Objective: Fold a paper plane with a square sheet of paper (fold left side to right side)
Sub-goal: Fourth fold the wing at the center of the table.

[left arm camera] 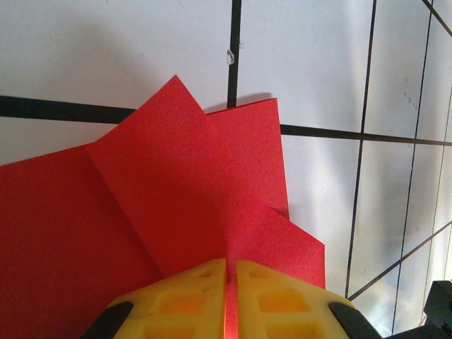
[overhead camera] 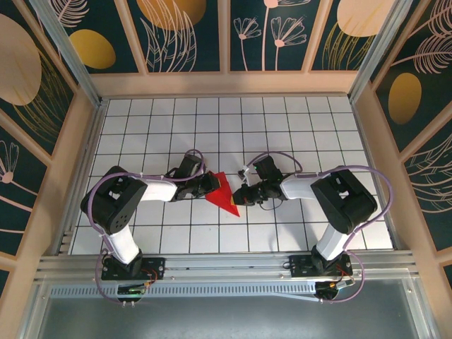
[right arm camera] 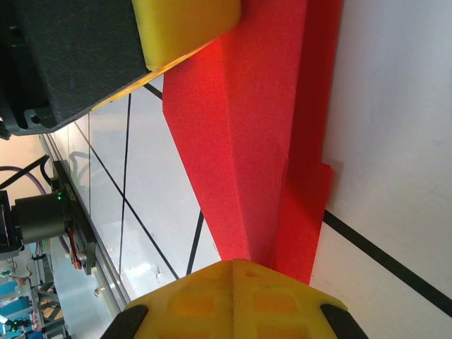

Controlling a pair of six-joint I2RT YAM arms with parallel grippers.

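Counter [overhead camera: 296, 134]: white grid tiles, filling the middle of the top view.
Left arm [overhead camera: 116, 205]: reached from lower left toward centre.
Right arm [overhead camera: 342, 198]: reached from lower right toward centre.
Paper [overhead camera: 223, 194]: red, folded to a pointed shape, lay at centre between the pincers; long axis ran top to bottom, tilted slightly, tip aimed lower right.
Left pincer [overhead camera: 212, 185]: clamped on the paper's left edge.
Right pincer [overhead camera: 239, 194]: fingers together, tips touching the paper's right edge; grip unclear.
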